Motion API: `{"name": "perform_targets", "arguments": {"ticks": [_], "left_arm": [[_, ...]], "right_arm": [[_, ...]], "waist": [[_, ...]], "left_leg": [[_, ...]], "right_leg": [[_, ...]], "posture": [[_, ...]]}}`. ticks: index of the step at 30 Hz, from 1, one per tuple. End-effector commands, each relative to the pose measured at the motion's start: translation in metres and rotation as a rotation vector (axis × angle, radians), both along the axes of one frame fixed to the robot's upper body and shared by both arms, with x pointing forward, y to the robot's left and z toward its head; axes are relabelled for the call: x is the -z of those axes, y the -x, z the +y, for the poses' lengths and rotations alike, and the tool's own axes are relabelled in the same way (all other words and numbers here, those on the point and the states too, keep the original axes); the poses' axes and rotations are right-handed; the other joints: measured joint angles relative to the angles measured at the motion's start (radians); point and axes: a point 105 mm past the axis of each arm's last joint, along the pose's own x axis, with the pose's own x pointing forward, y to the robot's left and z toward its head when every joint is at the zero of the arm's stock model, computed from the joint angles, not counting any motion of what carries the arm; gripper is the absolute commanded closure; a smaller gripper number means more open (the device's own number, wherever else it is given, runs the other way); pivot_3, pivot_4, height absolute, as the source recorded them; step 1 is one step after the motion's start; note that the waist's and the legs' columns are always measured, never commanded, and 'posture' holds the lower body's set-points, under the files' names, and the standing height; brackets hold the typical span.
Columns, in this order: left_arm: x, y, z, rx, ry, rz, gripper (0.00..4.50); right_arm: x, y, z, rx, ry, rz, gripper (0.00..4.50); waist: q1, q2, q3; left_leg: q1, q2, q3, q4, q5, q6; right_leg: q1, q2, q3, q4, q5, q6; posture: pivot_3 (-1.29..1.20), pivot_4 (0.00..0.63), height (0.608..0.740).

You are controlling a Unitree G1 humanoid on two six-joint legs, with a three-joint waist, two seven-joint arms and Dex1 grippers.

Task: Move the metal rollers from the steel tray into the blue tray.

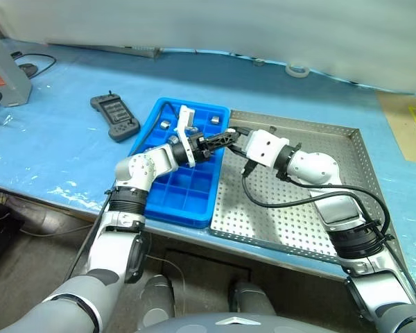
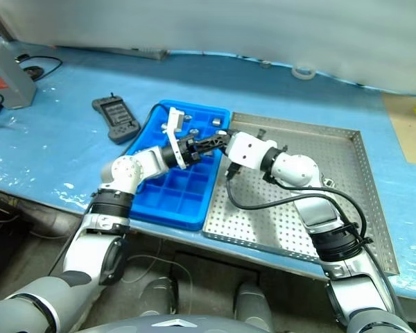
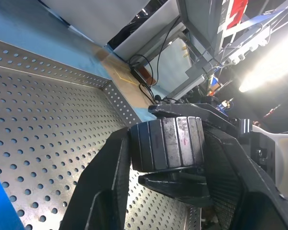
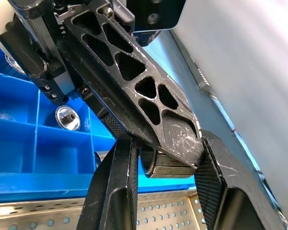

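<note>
One metal roller (image 3: 167, 143), a dark grey ribbed cylinder, hangs in the air over the seam between the blue tray (image 1: 187, 201) and the steel tray (image 1: 298, 222). My left gripper (image 1: 217, 141) reaches in from the blue tray's side and is shut on it. My right gripper (image 1: 230, 136) comes from the steel tray's side and is shut on the same roller (image 4: 169, 165), so the two pairs of fingers cross. A few more rollers (image 1: 165, 125) (image 1: 213, 119) lie in the blue tray's far compartments. The steel tray's perforated floor shows bare around my right arm.
A black handheld remote (image 1: 115, 117) lies on the blue table cover left of the blue tray. A grey box (image 1: 3, 73) with cables stands at the far left. A tape roll (image 1: 298, 69) sits by the back wall.
</note>
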Motion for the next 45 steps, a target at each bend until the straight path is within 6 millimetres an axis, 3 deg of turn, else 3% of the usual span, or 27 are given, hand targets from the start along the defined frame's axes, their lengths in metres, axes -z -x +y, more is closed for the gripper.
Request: {"name": "perform_targets", "arguments": {"ticks": [1,3,7,10,18,22,29,38,45], "left_arm": [[-0.027,-0.012,0.016,-0.081,0.057,-0.07,2.34],[-0.024,-0.013,0.015,-0.087,0.048,-0.063,2.34],[-0.021,-0.013,0.014,-0.092,0.04,-0.058,2.37],[-0.021,-0.014,0.016,-0.103,0.043,-0.057,2.37],[-0.025,-0.009,0.037,-0.127,-0.002,-0.111,2.37],[-0.021,0.034,0.076,-0.08,-0.176,-0.387,2.37],[0.023,0.069,0.125,-0.089,-0.462,-0.45,2.37],[0.071,0.086,0.13,-0.038,-0.6,-0.396,2.37],[0.094,0.081,0.141,-0.053,-0.645,-0.329,2.37]], "right_arm": [[-0.006,0.007,0.004,-0.034,-0.011,0.0,3.26],[-0.005,0.008,0.004,-0.038,-0.026,0.028,3.26],[-0.008,0.009,0.005,-0.047,-0.044,0.024,1.93],[0.001,0.007,0.001,-0.016,-0.019,0.08,0.89],[0.012,0.008,-0.012,-0.001,0.043,0.097,0.89],[0.02,0.01,-0.029,0.044,0.059,0.111,0.89],[0.04,0.019,-0.035,0.018,0.12,0.178,0.89],[0.041,0.012,-0.032,0.0,0.14,0.166,0.89],[0.042,0.013,-0.031,0.001,0.14,0.16,0.89]], "waist": [[0.0,0.0,0.0],[0.0,0.0,0.0],[0.0,0.0,0.0],[0.001,0.0,0.0],[0.001,0.0,0.0],[-0.014,0.0,0.0],[-0.014,0.001,0.001],[-0.001,0.001,0.001],[0.003,0.005,-0.003]], "left_leg": [[0.0,0.0,0.0,0.0,0.0,0.0],[0.0,0.0,0.0,0.0,0.0,0.0],[0.0,0.0,0.0,0.0,0.0,0.0],[0.0,0.001,0.0,0.0,0.0,0.0],[-0.001,0.0,0.0,0.0,0.0,0.001],[0.0,0.002,0.0,-0.002,0.0,-0.001],[0.001,0.005,0.0,-0.004,-0.001,-0.002],[0.004,0.007,0.001,-0.002,0.0,-0.002],[0.006,0.007,0.001,-0.005,0.001,-0.004]], "right_leg": [[0.0,0.0,0.0,0.0,0.0,0.0],[0.0,0.0,0.0,0.0,0.0,0.0],[0.0,0.0,0.0,0.0,0.0,0.0],[0.0,0.0,0.0,0.0,0.0,0.0],[0.0,0.0,0.0,0.0,0.0,0.0],[-0.001,0.0,-0.001,-0.001,0.0,0.0],[0.001,0.0,-0.003,-0.004,0.0,0.0],[0.003,0.0,-0.001,-0.004,-0.003,-0.004],[0.003,0.0,-0.001,-0.001,0.0,0.0]], "posture": [[-0.11,0.15,0.74],[-0.11,0.15,0.74],[-0.11,0.15,0.74],[-0.1,0.15,0.74],[-0.1,0.15,0.74],[-0.1,0.15,0.74],[-0.06,0.15,0.74],[-0.02,0.15,0.74],[-0.03,0.15,0.74]]}}
